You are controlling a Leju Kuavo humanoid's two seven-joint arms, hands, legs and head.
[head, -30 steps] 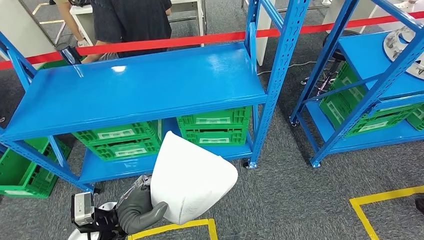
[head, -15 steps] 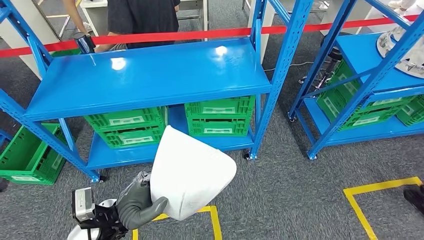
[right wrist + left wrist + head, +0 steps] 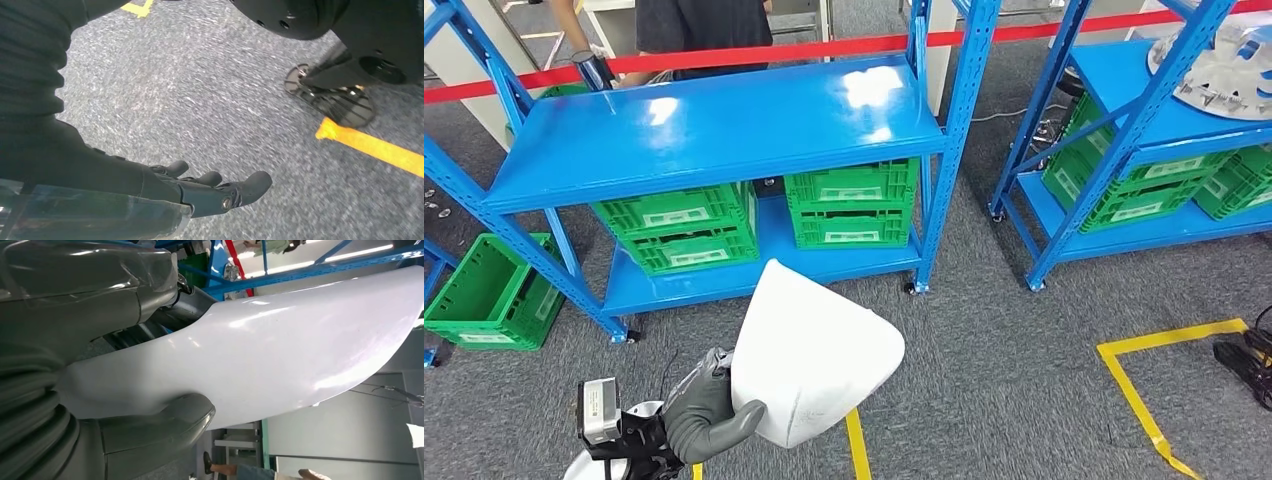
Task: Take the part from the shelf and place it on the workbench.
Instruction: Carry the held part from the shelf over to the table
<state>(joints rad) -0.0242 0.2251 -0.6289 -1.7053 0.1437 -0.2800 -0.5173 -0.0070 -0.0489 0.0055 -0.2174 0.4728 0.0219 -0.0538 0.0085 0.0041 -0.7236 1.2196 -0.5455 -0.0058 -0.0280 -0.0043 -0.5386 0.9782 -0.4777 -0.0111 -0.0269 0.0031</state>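
My left hand (image 3: pixel 707 415) clamps thumb and fingers on one edge of the part (image 3: pixel 809 355), carried low before the shelf (image 3: pixel 714 135). It looks a stiff, glossy, slippery shell, probably light; I grip near the rim. My right hand (image 3: pixel 220 190) hangs empty, fingers apart.

Grey ribbed wrist cover, thick grey thumb, dark fingers (image 3: pixel 240 190) with small screws

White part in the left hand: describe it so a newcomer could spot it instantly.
Start at the blue shelf rack with green crates on its lower level, then drop to the grey carpet in front. There the left hand grips the white part: a smooth, glossy, curved shell, the only white thing among blue and green.
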